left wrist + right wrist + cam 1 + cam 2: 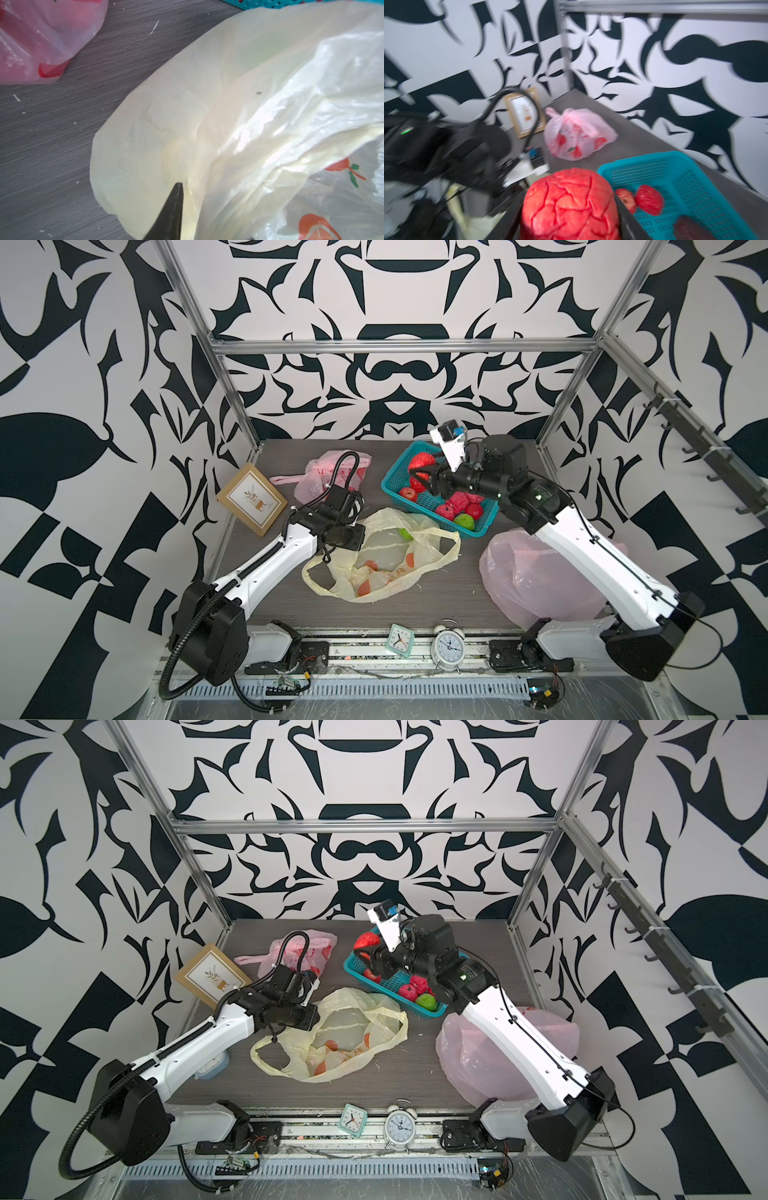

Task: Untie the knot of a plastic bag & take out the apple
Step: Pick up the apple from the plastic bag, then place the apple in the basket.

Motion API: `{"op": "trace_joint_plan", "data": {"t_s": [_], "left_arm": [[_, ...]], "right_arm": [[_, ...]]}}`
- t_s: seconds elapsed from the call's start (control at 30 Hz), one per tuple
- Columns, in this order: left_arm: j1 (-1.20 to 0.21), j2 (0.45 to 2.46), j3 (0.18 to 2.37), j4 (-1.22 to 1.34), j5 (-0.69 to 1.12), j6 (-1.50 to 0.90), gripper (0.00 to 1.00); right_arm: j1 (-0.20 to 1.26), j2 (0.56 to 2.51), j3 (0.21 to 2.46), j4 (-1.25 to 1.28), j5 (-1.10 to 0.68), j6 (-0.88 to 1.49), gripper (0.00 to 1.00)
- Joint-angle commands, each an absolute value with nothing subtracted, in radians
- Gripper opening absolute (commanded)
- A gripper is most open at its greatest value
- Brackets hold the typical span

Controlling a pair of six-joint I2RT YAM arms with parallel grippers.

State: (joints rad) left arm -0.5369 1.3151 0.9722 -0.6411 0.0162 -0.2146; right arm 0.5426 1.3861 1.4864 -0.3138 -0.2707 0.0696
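Clamping foam-netted apple [571, 205] in half-spread right claw [420, 473] over rim of teal basket [695, 187], risking it slipping onto worktop [449, 597]; left claw [359, 539], over yellow bag [386, 568], cannot tell.

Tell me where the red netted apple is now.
The apple is clamped in the right gripper, over the teal basket's far end in both top views.
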Motion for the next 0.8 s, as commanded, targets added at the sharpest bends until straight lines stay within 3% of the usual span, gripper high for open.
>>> {"op": "trace_joint_plan", "data": {"t_s": [0.0,0.33,0.77], "left_arm": [[-0.535,1.289,0.981,-0.674,0.0,-0.21,0.29],[-0.535,1.313,0.99,-0.667,0.012,-0.201,0.29],[-0.535,1.348,0.997,-0.658,0.008,-0.181,0.29]], "right_arm": [[0.448,1.563,1.519,-0.313,-0.144,0.146,0.47],[0.366,2.029,1.765,-0.395,-0.051,0.173,0.47],[0.367,2.212,1.91,-0.49,0.041,0.148,0.52]]}}
